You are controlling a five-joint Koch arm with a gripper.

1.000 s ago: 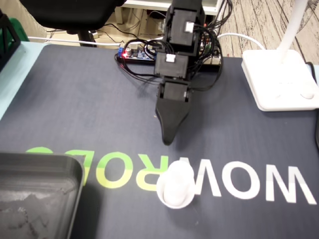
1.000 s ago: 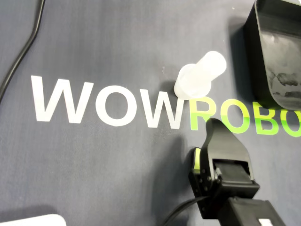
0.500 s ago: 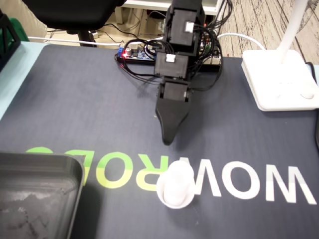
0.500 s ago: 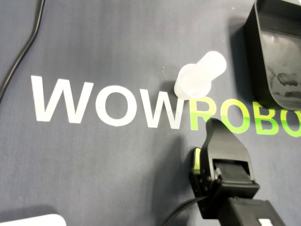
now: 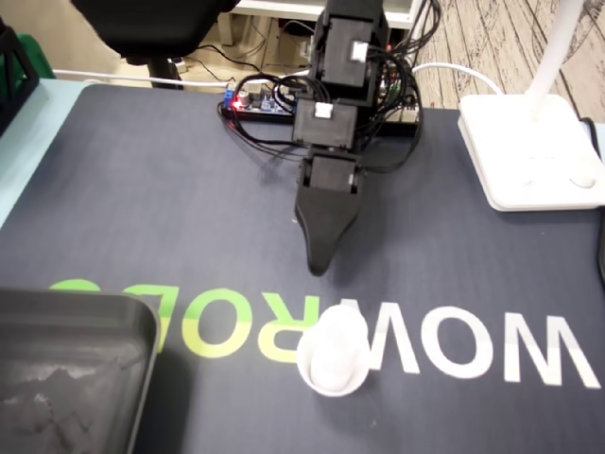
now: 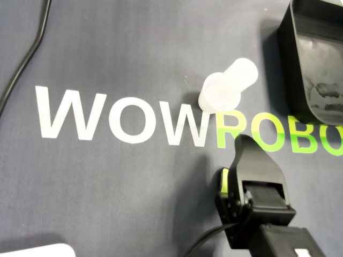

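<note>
White plastic cup (image 5: 333, 357) on the dark mat (image 5: 142, 208), gripper (image 5: 319, 270) poised near it, not touching

Cup (image 6: 228, 85) sits where the white W of the printed lettering meets the green R, seemingly mouth down, though the angle makes that hard to confirm; the black gripper (image 6: 244, 142) points at the mat just behind it in the fixed view, only one tip showing, so I cannot tell whether its jaws are parted; a black tray (image 5: 76, 322) lies at the mat's corner, well apart from the cup, and a white lamp base (image 5: 529, 151) stands at the far right
</note>
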